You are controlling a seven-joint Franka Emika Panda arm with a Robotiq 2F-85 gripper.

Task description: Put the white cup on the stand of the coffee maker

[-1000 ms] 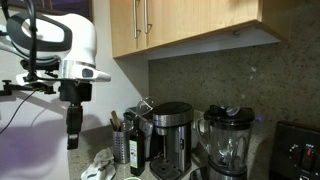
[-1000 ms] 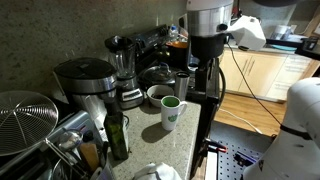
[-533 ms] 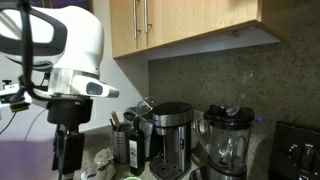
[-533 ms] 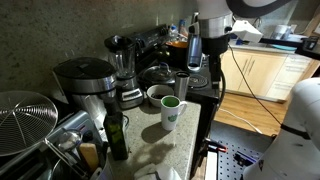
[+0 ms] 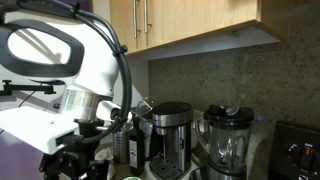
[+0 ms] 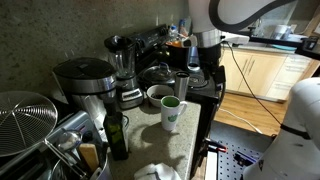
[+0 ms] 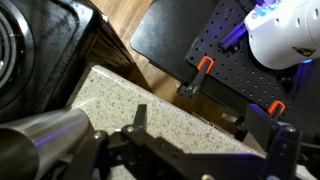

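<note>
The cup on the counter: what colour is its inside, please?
Green inside the white cup, best seen in an exterior view.

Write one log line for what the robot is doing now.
white cup: upright on counter | gripper: open, empty, apart from cup | coffee maker: no cup yet

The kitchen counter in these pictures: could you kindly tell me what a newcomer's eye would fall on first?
The big white robot arm fills the left half of an exterior view, very close to the camera. Next comes the white cup, green inside, which stands beside a bowl and a steel tumbler near the edge of the speckled counter. It is apart from the coffee maker and the blender along the wall.
</note>
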